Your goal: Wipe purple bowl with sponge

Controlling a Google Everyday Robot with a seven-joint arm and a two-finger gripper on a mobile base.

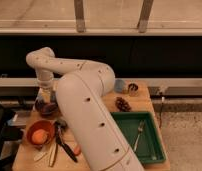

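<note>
The purple bowl (pixel 46 108) sits at the left of the wooden table (pixel 106 107). My gripper (pixel 44 98) reaches straight down from the white arm (pixel 86 110) and sits right over or in the bowl. A pale yellowish patch at the gripper's tip may be the sponge, but I cannot make it out for sure. The arm's big white link fills the middle of the view and hides part of the table.
An orange bowl (pixel 39 131) holding an orange fruit stands in front of the purple bowl. Utensils (pixel 63 145) and a carrot (pixel 76 149) lie beside it. A green tray (pixel 144 150) with a fork (pixel 139 131) is at the right. A pine cone (pixel 123 104), a blue cup (pixel 120 86) and a small jar (pixel 133 89) stand at the back.
</note>
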